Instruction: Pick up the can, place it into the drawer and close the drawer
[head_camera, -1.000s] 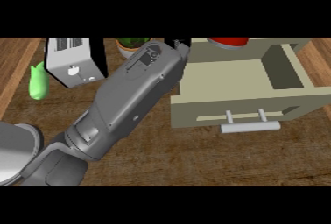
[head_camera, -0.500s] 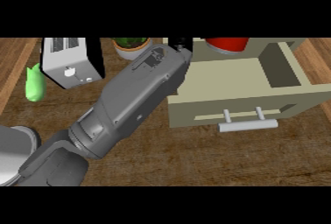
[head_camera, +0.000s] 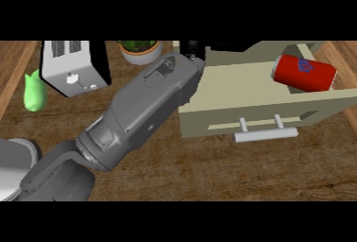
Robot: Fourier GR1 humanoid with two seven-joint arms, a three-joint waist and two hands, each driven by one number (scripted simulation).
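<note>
Left hand (head_camera: pixel 192 47) barely showing at arm's end, fingers hidden, state impossible to tell. Falling at 3 o'clock from it, apart: red can (head_camera: pixel 304 73), tilted above open drawer (head_camera: pixel 244 75). Handle (head_camera: pixel 265 135) sitting at 5 o'clock, awaiting push.

drawer (head_camera: pixel 230 75) left half free | can (head_camera: pixel 304 72) blocks right

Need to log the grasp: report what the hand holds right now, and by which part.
Nothing visibly held. The red can is falling into the open drawer with no hand on it. The hand is mostly hidden past the forearm; its fingers cannot be told.
</note>
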